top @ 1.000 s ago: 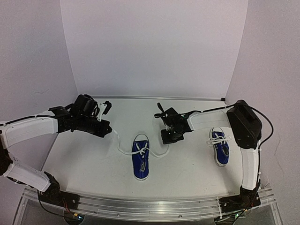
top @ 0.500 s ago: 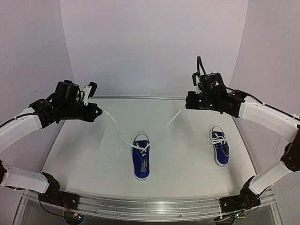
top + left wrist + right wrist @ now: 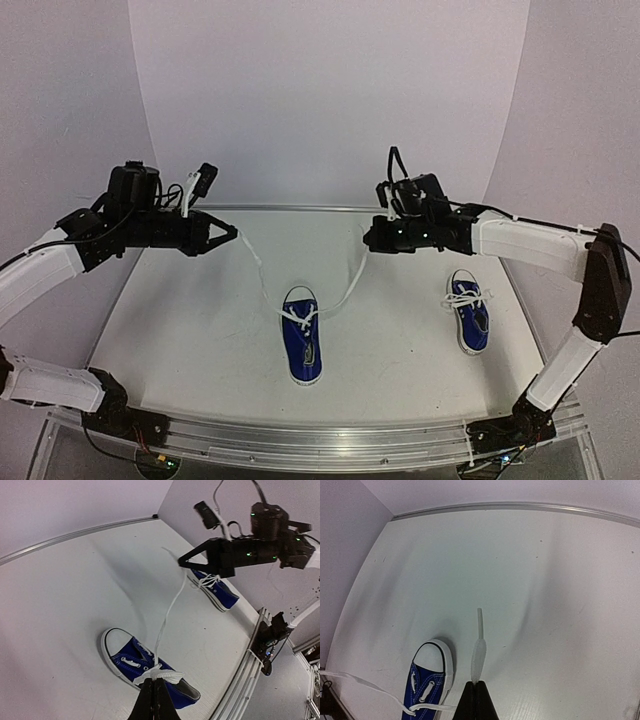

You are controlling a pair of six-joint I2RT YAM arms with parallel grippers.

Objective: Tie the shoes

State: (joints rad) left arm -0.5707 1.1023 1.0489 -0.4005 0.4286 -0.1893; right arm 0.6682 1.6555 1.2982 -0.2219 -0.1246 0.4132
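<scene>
Both arms were raised above the counter (image 3: 190, 330), each gripping one lace of the same sneaker. The left end effector (image 3: 232, 237) had its fingers pressed together on the left lace (image 3: 257, 268). In its wrist view the dark fingertips (image 3: 153, 702) met in a narrow wedge, with the white cord pinched between them. The right end effector (image 3: 368, 241) was likewise closed, pinching the right lace (image 3: 164, 622). Its wrist view showed a short, flattened tail of that lace standing out beyond the shut tips.

The middle shoe (image 3: 301, 336) lay flat on the counter, below and between the two end effectors, nearer the arm bases than either. It was blue with a white toe cap and sole. From the crossing over its tongue the two laces rose apart in a V, one up to each end effector. The right lace looked a little slack, curving before it reached the fingertips, and the left one was slack too. The two end effectors pointed toward each other, well apart, at about the same height.

The second shoe (image 3: 468, 313) sat on the counter under the right arm's forearm, outboard of the right end effector and well clear of it. Its laces lay bunched in a loose white cluster over the tongue. Neither end effector touched it.
</scene>
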